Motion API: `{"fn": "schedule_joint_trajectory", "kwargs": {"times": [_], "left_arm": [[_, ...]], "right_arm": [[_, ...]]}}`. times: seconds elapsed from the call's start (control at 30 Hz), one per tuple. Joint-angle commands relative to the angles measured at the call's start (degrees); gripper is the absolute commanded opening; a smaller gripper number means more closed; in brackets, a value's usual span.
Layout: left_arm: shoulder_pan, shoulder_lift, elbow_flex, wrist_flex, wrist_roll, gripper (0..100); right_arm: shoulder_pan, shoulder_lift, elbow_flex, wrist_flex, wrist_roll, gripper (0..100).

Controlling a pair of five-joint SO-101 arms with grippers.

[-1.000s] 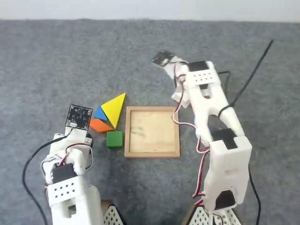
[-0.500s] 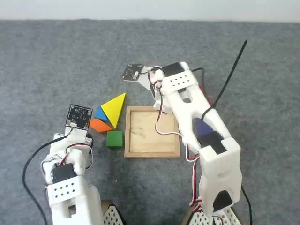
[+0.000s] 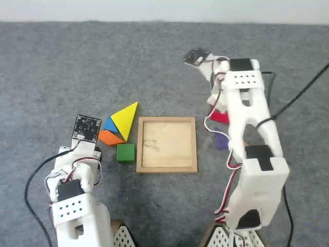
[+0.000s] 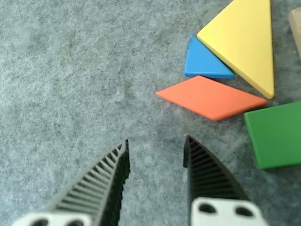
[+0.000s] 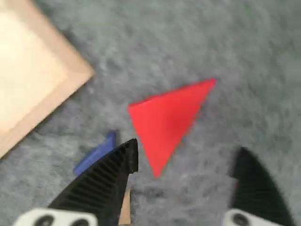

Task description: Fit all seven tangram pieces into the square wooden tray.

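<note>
Tray at centre, pieces on both sides.
In the high view the tray [image 3: 166, 119] lies mid-frame. Just left of it sit a big triangle [image 3: 126, 120], a small triangle [image 3: 110, 124] against that one's left edge, a parallelogram [image 3: 111, 137] below them, and a square [image 3: 125, 153] lowest. Right of the tray lie a third triangle [image 3: 220, 117] and, below it, another piece [image 3: 221, 140], both partly under the right arm [image 3: 254, 170].

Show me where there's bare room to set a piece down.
The tray is empty. Bare carpet lies beyond its far edge and along its near edge. Crowded: its left, with yellow triangle, blue triangle, orange parallelogram, green square; its right, with red triangle and purple piece.
</note>
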Motion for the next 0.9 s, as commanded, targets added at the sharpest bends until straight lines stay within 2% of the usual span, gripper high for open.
{"fn": "schedule_joint_trajectory", "kwargs": {"times": [0.0, 0.07, 0.17, 0.27, 0.4, 0.87], "left_arm": [[-0.4, -1.3, -0.6, -1.4, -0.5, 18], [-0.4, -1.3, -0.6, -1.4, -0.5, 18], [-0.4, -1.3, -0.6, -1.4, -0.5, 18], [-0.2, -1.3, -0.6, -1.4, -0.5, 18], [-0.1, -1.3, -0.6, -1.5, -0.5, 18], [-0.1, -1.3, -0.6, -1.5, -0.5, 18]], "right_arm": [[0.1, 2.9, -3.2, -2.9, -11.0, 50.2], [0.0, 6.7, -3.3, -6.5, -15.5, 51.7], [-0.7, 11.5, -3.3, -9.5, -16.6, 51.6], [-1.7, 12.4, -3.8, -8.2, -16.7, 51.6], [-2.8, 12.9, -4.0, -8.4, -20.4, 51.6], [-4.1, 16.5, -4.0, -8.0, -21.0, 51.5]]}}
